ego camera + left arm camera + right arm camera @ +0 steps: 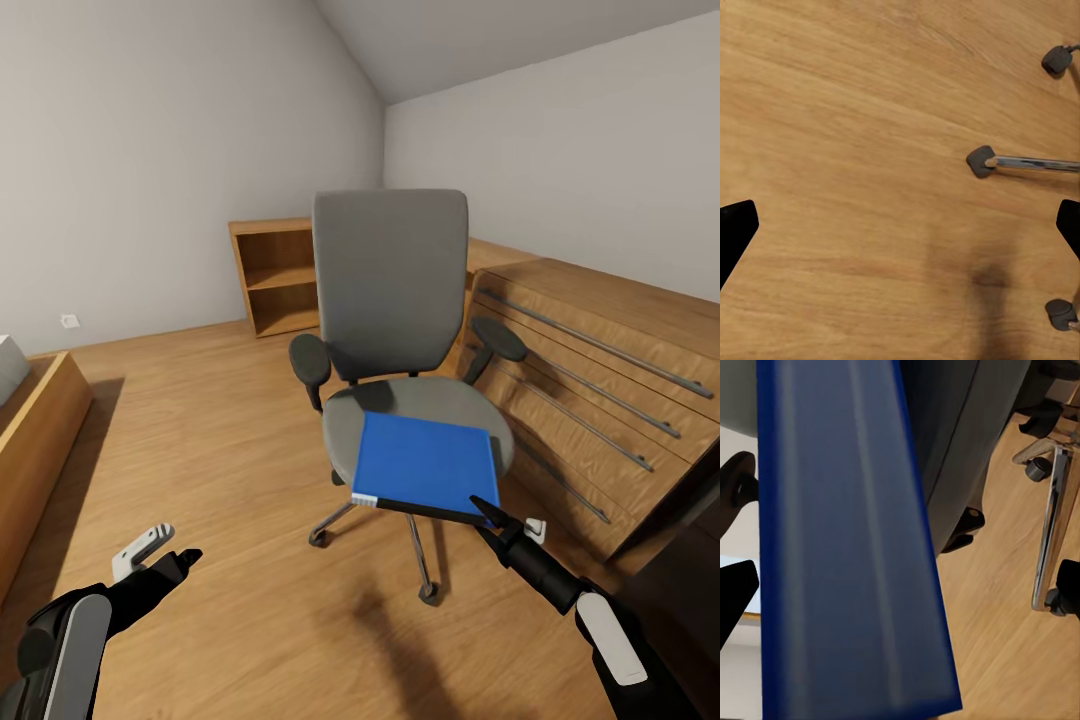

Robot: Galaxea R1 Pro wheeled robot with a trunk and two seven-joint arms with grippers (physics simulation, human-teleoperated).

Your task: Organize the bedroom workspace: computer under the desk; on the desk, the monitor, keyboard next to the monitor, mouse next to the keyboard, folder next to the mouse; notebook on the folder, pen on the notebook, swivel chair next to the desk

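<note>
No text, brand, number or sign can be read in any view. The blue folder [428,464] on the swivel chair [395,300] shows no legible lettering on its cover.

Even soft light; faint shadow under swivel chair [400,400]; wide-angle edge stretch.

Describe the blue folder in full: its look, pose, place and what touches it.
The folder is a flat, bright blue rectangle with a black spine edge and a small white label at one corner. It lies flat on the swivel chair's grey seat, its near edge overhanging the front. The right gripper is at that edge, jaws open; contact is unclear.
</note>
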